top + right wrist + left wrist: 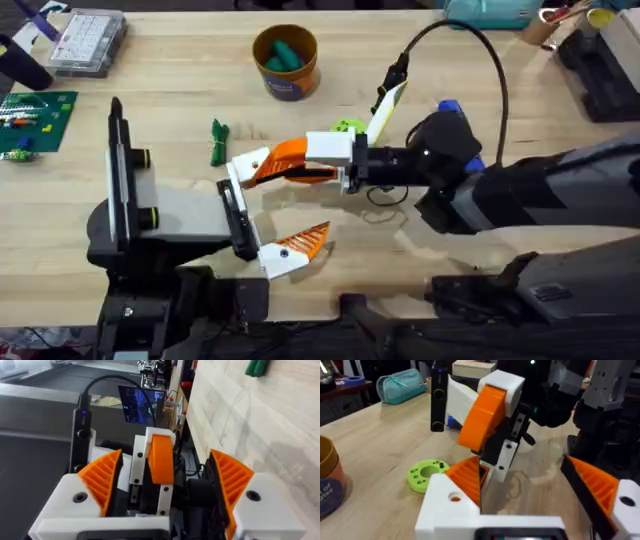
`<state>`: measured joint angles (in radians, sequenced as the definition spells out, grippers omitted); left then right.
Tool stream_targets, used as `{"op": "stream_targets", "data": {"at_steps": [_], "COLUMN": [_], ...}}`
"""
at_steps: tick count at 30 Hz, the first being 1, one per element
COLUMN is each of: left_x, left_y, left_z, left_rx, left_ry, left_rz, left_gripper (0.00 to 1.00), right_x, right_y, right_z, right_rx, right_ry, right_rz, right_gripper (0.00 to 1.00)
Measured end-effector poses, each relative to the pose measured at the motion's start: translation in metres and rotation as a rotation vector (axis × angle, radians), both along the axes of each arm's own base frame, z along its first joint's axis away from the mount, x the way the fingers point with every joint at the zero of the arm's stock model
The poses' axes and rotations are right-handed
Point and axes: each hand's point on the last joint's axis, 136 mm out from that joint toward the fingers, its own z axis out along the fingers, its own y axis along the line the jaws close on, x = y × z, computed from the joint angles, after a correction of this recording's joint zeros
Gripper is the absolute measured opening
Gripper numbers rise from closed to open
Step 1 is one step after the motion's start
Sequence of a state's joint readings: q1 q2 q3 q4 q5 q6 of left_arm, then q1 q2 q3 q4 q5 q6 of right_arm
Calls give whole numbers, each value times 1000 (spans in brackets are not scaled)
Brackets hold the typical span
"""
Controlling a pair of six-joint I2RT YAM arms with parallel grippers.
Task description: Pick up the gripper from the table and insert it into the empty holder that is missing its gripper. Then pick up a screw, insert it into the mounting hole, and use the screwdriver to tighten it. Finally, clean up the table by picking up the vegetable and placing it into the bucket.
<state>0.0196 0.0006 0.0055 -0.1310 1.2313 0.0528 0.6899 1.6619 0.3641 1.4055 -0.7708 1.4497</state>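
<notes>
The right gripper was open and empty; the vegetable (257, 366) was caught by the right wrist view, the lime disc (426, 473) by the left wrist view.

The right arm (520, 190) was black, with a blue patch and a looping black cable (470, 50) at the overhead frame's upper right. Its gripper (290, 165) had white blocks, orange ribbed pads (102, 477) and dark screw holes.
</notes>
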Motion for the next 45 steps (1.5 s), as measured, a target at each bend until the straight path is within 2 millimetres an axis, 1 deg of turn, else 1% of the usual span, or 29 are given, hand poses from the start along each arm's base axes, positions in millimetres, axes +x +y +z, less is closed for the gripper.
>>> {"op": "stream_targets", "data": {"at_steps": [18, 21, 24, 28, 34, 38, 41, 45], "left_x": [-5, -5, -5, -5, -6, -6, -6, -6], "left_y": [-2, -2, -2, -2, -2, -2, -2, -2], "left_z": [0, 0, 0, 0, 0, 0, 0, 0], "left_rx": [-4, -4, -4, -4, -4, -5, -5, -5], "left_ry": [6, 7, 7, 7, 8, 8, 8, 8], "left_rz": [-30, -32, -33, -33, -33, -33, -33, -34], "left_gripper": [986, 986, 986, 986, 986, 986, 986, 986], "right_x": [-2, -3, 3, 15, 38, 61, 84, 116], "right_y": [0, -2, -8, -20, -46, -65, -78, -82], "right_z": [0, 2, 5, 6, 6, 11, 14, 13], "right_rx": [0, 5, 16, 17, 16, 21, 10, -53], "right_ry": [-1, -7, -17, -11, -3, -24, -68, -113], "right_rz": [13, 27, 21, 2, -46, -110, -171, -235], "right_gripper": [996, 996, 996, 996, 996, 996, 996, 996]}}
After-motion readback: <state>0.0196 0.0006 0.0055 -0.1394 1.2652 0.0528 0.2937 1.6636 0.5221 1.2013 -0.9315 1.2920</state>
